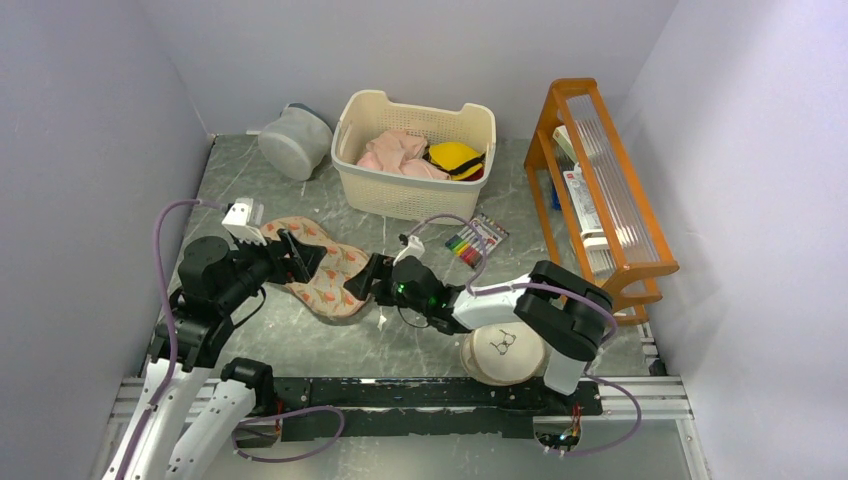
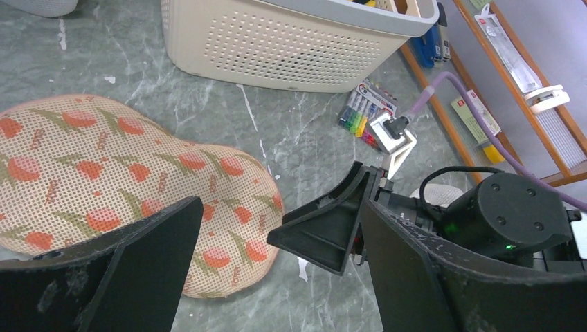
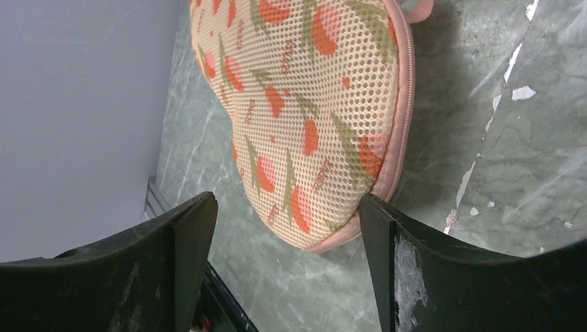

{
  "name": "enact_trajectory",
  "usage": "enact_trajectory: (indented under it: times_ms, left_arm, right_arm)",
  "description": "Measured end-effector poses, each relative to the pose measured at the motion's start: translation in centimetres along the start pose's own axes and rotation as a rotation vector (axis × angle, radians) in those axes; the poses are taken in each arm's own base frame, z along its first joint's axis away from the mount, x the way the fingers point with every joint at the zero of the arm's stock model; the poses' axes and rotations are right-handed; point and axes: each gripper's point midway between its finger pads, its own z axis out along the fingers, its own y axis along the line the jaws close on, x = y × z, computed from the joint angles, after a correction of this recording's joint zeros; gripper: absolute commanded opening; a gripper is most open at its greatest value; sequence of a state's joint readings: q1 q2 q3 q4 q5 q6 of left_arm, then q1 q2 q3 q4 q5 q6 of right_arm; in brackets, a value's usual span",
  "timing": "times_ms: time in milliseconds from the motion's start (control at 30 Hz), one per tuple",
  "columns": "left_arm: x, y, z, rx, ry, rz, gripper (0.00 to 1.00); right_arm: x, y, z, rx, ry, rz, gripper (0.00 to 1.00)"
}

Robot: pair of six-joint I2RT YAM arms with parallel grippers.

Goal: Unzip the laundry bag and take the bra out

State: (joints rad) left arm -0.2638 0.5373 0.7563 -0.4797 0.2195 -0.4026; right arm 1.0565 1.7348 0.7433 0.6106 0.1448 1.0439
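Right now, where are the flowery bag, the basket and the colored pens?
laundry bag [image 1: 335, 282], top external view, its floral right lobe.
basket [image 1: 405, 195], top external view, its perforated front wall.
pens [image 1: 475, 240], top external view, middle of the pack.

Bits of the bag u can't see

Top view: left claw [image 1: 295, 256] covers part of the laundry bag [image 1: 335, 272], right claw [image 1: 360, 283] hides its rt end, zip pull too small to tell. Rt wrist view: top edge cuts the bag off. Inside: can't see.
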Motion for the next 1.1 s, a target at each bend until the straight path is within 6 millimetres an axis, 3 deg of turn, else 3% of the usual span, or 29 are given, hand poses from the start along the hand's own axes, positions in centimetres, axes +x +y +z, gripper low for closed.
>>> enact_trajectory:
  times_ms: [500, 633, 900, 1033, 1100]
  left_arm:
    - [-0.1, 0.0, -0.1, -0.001, -0.004, 0.002, 0.96]
    - [0.0, 0.1, 0.0, -0.002, -0.004, 0.002, 0.96]
    - [0.3, 0.3, 0.3, -0.009, 0.011, -0.002, 0.96]
    - [0.8, 0.6, 0.7, -0.017, 0.033, -0.007, 0.96]
    - [1.1, 0.8, 1.1, -0.024, 0.054, -0.012, 0.96]
  right_arm:
    - [1.9, -2.7, 0.7, 0.131, -0.038, 0.083, 0.75]
    - [2.5, -3.9, 0.3, 0.157, -0.030, 0.079, 0.69]
    - [3.3, -3.4, 2.0, 0.123, -0.010, 0.086, 0.44]
    - [3.5, -2.9, 2.7, 0.101, -0.004, 0.099, 0.13]
    - [3.1, -2.6, 2.8, 0.091, -0.012, 0.111, 0.03]
